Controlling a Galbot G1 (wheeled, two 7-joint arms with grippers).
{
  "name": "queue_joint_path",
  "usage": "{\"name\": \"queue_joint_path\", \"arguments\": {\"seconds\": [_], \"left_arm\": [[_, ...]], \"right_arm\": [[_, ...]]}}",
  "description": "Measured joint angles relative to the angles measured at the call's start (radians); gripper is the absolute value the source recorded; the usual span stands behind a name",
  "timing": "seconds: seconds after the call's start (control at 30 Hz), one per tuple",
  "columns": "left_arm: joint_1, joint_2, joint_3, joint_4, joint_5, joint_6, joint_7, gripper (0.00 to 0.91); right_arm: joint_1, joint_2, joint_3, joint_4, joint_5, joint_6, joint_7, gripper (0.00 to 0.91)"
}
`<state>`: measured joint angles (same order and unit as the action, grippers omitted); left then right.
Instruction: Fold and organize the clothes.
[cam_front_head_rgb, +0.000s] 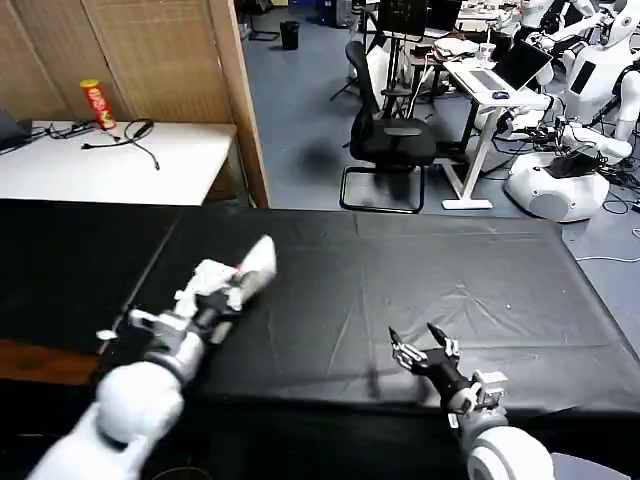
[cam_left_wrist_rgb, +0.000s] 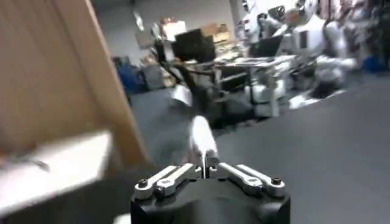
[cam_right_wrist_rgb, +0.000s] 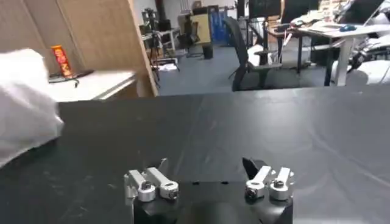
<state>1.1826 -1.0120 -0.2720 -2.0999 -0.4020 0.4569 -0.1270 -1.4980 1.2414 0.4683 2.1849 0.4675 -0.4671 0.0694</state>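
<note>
T-shirt (cam_front_head_rgb: 240, 272) print: nothing is showing that can be read.
Red and yellow can (cam_front_head_rgb: 97, 104) on the white desk (cam_front_head_rgb: 120, 165): its label is staying too small to read.
Other signs: none readable.

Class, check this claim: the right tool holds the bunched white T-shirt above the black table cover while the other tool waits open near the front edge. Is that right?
Not quite. The head view shows the left tool holding the bunched white T-shirt above the black table cover. It is the right tool that waits open near the front edge.
</note>
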Motion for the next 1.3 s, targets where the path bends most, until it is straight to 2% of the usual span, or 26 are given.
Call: {"name": "queue_joint_path", "arguments": {"seconds": [0.13, 0.23, 0.37, 0.53, 0.83, 0.87, 0.9, 0.93, 1.0, 1.03, 1.07, 1.1, 1.13, 1.2, 1.3], "left_arm": [[-0.043, -0.143, 0.089, 0.083, 0.057, -0.010, 0.044, 0.878], [-0.048, -0.187, 0.124, 0.105, 0.089, -0.031, 0.076, 0.878], [-0.037, -0.195, 0.130, 0.104, 0.086, -0.068, 0.113, 0.878], [-0.024, -0.176, 0.114, 0.089, 0.084, -0.090, 0.107, 0.878], [0.017, -0.157, 0.072, 0.084, 0.106, -0.097, 0.088, 0.878], [0.022, -0.157, 0.069, 0.084, 0.109, -0.100, 0.081, 0.878], [0.027, -0.157, 0.065, 0.084, 0.109, -0.104, 0.073, 0.878], [0.033, -0.157, 0.060, 0.081, 0.109, -0.106, 0.069, 0.878], [0.043, -0.154, 0.052, 0.073, 0.108, -0.109, 0.065, 0.878], [0.047, -0.152, 0.048, 0.071, 0.107, -0.110, 0.064, 0.878], [0.051, -0.150, 0.044, 0.068, 0.106, -0.110, 0.063, 0.878], [0.054, -0.148, 0.039, 0.065, 0.105, -0.111, 0.063, 0.878], [0.058, -0.145, 0.035, 0.061, 0.104, -0.112, 0.062, 0.878], [0.067, -0.140, 0.023, 0.056, 0.104, -0.117, 0.059, 0.878], [0.082, -0.139, 0.009, 0.047, 0.103, -0.120, 0.058, 0.878]], "right_arm": [[0.006, -0.013, -0.015, 0.007, 0.027, -0.015, -0.005, 0.878], [0.016, -0.023, -0.030, 0.006, 0.065, -0.031, -0.002, 0.878], [0.052, -0.026, -0.062, -0.016, 0.103, -0.042, 0.006, 0.878], [0.125, -0.011, -0.108, -0.073, 0.137, -0.056, 0.019, 0.878], [0.277, 0.061, -0.220, -0.210, 0.135, -0.065, 0.035, 0.858], [0.292, 0.069, -0.229, -0.228, 0.134, -0.065, 0.036, 0.702], [0.308, 0.079, -0.240, -0.247, 0.132, -0.065, 0.037, 0.702], [0.324, 0.090, -0.250, -0.266, 0.128, -0.064, 0.037, 0.605], [0.347, 0.107, -0.264, -0.299, 0.123, -0.063, 0.037, 0.536], [0.358, 0.115, -0.270, -0.317, 0.120, -0.062, 0.035, 0.449], [0.367, 0.123, -0.275, -0.333, 0.118, -0.061, 0.033, 0.312], [0.376, 0.129, -0.279, -0.348, 0.117, -0.060, 0.032, 0.254], [0.385, 0.136, -0.283, -0.363, 0.116, -0.060, 0.032, 0.156], [0.398, 0.145, -0.287, -0.386, 0.115, -0.059, 0.031, 0.088], [0.410, 0.152, -0.290, -0.411, 0.115, -0.059, 0.028, 0.059]]}}
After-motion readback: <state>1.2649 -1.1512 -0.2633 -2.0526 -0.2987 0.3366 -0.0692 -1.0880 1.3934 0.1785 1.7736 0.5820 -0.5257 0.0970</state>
